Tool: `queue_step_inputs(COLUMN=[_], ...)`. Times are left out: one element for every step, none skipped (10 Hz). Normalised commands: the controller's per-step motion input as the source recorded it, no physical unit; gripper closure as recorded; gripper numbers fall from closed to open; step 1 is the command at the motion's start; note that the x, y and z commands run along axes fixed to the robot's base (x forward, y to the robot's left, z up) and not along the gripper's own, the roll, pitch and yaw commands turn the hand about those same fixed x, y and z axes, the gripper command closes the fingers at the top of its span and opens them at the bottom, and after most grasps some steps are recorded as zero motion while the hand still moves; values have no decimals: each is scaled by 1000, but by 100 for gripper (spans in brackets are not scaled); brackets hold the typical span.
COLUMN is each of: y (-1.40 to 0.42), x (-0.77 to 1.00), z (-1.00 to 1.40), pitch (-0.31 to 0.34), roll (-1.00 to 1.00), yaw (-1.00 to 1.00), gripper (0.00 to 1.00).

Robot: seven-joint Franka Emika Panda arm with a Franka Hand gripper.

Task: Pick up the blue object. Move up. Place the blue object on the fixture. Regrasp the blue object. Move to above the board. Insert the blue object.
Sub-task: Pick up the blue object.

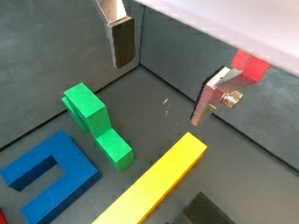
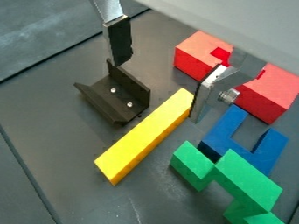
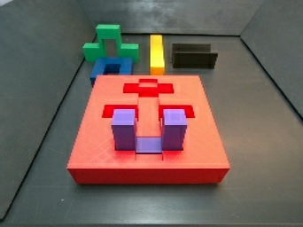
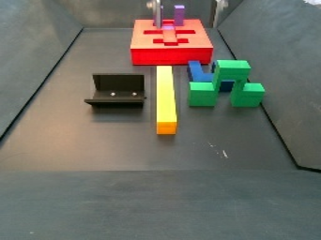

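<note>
Wrist views: tool (image 2: 158, 74) hangs empty, wide open.
Dark blue plastic U-shaped block (image 2: 239, 138) lies ungrasped beside the green stepped block (image 2: 228, 175), awaiting pickup.

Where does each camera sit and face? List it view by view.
Wrist views: on the arm, looking down past the gripper, jaws open, above the yellow bar, near the blue object.
Side view: at the board's near end, facing the fixture; no arm shows.
Side view: opposite end, yellow bar nearest, board farthest.
Shared: all show the yellow bar.
</note>
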Motion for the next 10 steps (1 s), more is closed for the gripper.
queue_step_inputs(y=[-683,-903,-966,-1000,-1000,-1000,-1000,-949,-720,-726], x=[226,91,26,60,54,54,37,0,-63,-137], z=[-317,-380,-431,-489,-526,-569,-571,-480,-571,-560], pitch=[-50,-89,-103,-84,-67,-50,-31,-26,-20,0], roll=[0,4,0,6,16,41,63,23,0,0], yaw=[0,180,149,91,49,0,0,0,3,23], gripper=[0,0,0,0,0,0,0,0,0,0])
